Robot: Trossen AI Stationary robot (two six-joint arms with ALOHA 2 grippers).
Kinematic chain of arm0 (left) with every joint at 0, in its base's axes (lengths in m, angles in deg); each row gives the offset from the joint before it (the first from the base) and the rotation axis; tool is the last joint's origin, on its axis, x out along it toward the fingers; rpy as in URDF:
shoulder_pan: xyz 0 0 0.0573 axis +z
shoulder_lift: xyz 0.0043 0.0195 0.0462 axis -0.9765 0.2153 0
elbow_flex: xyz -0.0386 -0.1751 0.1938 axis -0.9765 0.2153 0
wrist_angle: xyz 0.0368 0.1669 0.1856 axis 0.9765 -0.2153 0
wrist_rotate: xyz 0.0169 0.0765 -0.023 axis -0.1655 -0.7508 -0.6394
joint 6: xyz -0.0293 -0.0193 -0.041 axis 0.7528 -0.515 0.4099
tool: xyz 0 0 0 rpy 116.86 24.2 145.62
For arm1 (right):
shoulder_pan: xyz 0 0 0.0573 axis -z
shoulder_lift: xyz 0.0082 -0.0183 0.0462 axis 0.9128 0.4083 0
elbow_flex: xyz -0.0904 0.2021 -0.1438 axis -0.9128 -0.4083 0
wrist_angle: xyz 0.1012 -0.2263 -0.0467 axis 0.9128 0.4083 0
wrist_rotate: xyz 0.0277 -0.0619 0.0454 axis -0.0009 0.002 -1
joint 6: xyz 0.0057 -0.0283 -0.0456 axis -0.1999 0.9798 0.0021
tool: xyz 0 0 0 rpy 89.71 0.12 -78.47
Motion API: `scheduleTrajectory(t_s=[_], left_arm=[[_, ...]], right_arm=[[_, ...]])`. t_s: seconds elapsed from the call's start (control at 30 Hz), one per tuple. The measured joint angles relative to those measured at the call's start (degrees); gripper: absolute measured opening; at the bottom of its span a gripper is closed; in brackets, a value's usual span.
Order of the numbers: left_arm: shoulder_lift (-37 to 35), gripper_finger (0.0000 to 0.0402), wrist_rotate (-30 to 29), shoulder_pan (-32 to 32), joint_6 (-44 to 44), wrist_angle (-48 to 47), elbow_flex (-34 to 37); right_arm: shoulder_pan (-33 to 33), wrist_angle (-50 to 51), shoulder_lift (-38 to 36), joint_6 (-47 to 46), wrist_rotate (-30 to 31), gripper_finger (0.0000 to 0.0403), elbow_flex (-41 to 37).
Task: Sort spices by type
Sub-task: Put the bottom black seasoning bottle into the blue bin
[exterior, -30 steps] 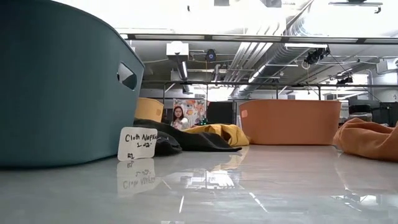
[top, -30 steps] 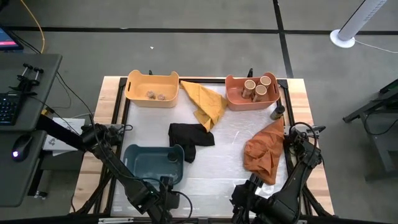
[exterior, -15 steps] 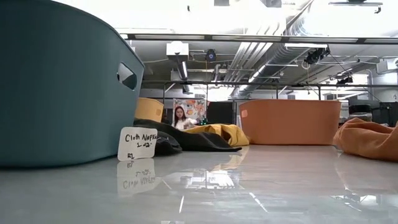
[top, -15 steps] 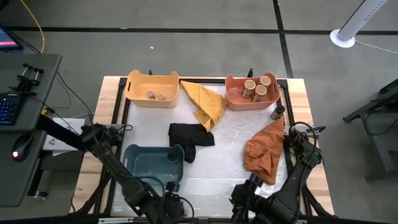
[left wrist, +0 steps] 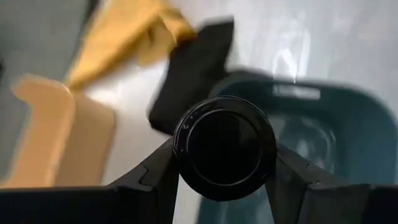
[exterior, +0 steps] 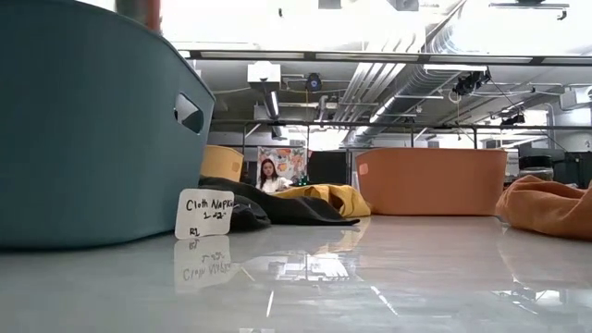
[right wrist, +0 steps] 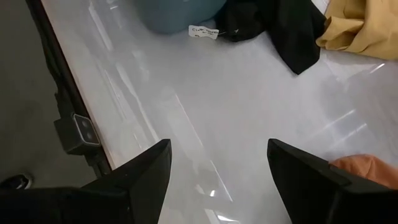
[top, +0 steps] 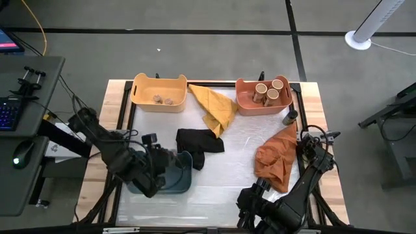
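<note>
High view: left hand (top: 158, 170) over the blue bin's (top: 179, 183) nine-o'clock side; right hand near the front edge.

Left wrist view: fingers (left wrist: 163, 169) clamped on a dark-lidded spice jar (left wrist: 224, 146), lid toward camera, bin directly beyond.

Right wrist view: fingers (right wrist: 149, 169) spread wide, empty, above bare bench (right wrist: 205, 124).

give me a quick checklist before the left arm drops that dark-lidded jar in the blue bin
1. Grip: the left gripper has both fingers against the dark-lidded jar. Ok.
2. Position: in the high view the left gripper is over the blue bin; the left wrist view shows the bin beyond the jar. Ok.
3. Bin contents: the arm hides most of the inside. Cannot tell.
4. Black cloth: it lies against the bin's rim and may overlap it. Cannot tell.
5. Right gripper: open, over bare table near the front edge, away from the bin. Ok.
6. Another dark-lidded jar stands outside the salmon bin. Not ok.
</note>
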Motion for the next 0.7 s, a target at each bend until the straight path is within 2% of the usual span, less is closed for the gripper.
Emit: scheduleTrajectory(t_s=[0.17,0.27,0.43,0.57,0.7], left_arm=[[-3.31,0.0156,7.23,-0.67,5.36,7.49,11.04],[-3.65,0.0156,9.50,-2.90,9.95,12.11,18.07],[-3.97,0.0156,9.18,-5.01,15.09,18.40,25.68],[-3.93,0.0156,7.20,-3.90,15.52,24.70,29.80],[-3.93,0.0156,6.44,-1.89,17.09,25.60,32.69]], right_arm=[[0.22,-0.02,0.00,-0.15,0.02,0.0261,0.00],[0.20,-0.01,0.00,-0.23,0.00,0.0261,0.00],[0.18,0.00,0.00,-0.66,0.00,0.0261,0.00],[0.85,-0.02,0.00,-0.73,0.00,0.0261,0.00],[1.39,-0.04,0.00,-0.80,0.00,0.0261,0.00]])
